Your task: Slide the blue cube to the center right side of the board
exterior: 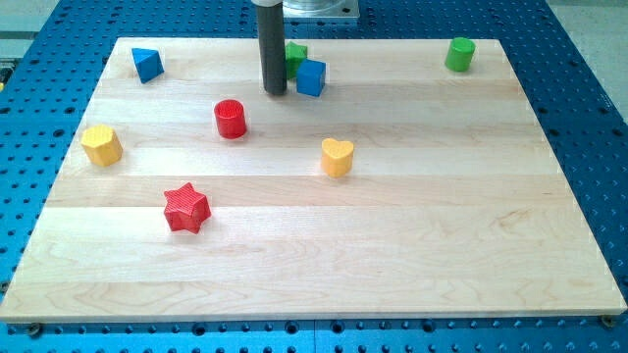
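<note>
Fingers are something this arm is lacking altogether: it is ending in a dark rod, so nothing is spreading, pressing together or pinching. My tip is resting on the board near the view's top edge, just to the view's left of the blue cube, with a thin gap apparently showing between them, though I cannot tell for sure whether they are touching. A green block is sitting right behind the cube, partly hidden by the rod, its shape unclear.

The cube is lying far from the center right side, so a long push toward the view's right and somewhat toward the bottom is waiting.

Risks, as I am judging them:
- The cube is standing nearly square, a flat side facing my tip, but a push off its middle is likely to be spinning it and letting it slip off sideways.
- The green block is crowding the cube; a push angled toward the top could be dragging it along or jamming the cube against it.
- The top edge is close, so drifting upward could be sending the cube off the board.

The yellow heart is sitting below the likely path, and the green cylinder at the top right is standing well apart.
</note>
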You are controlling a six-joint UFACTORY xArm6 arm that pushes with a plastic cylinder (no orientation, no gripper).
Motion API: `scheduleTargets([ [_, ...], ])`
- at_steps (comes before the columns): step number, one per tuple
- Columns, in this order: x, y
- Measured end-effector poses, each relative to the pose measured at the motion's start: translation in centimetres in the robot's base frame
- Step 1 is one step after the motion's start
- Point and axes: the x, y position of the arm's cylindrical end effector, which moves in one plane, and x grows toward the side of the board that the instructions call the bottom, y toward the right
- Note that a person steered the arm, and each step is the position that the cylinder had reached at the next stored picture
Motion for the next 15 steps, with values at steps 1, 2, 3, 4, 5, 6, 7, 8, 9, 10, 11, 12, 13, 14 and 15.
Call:
scheduleTargets([
  [1,-1.0,2.9],
  [2,1.3,9.9],
  [3,0.3,11.6],
  [4,-1.4,12.1],
  [5,-1.2,15.5],
  [6,3.7,17.5],
  [7,1.8,16.6],
  [8,0.9,17.4],
  [9,5.6,19.9],
  [10,10.0,23.9],
  [11,8.6,22.4],
  [12,8.9,18.2],
  [13,11.2,15.9],
  [14,13.6,20.4],
  [15,12.9,22.4],
])
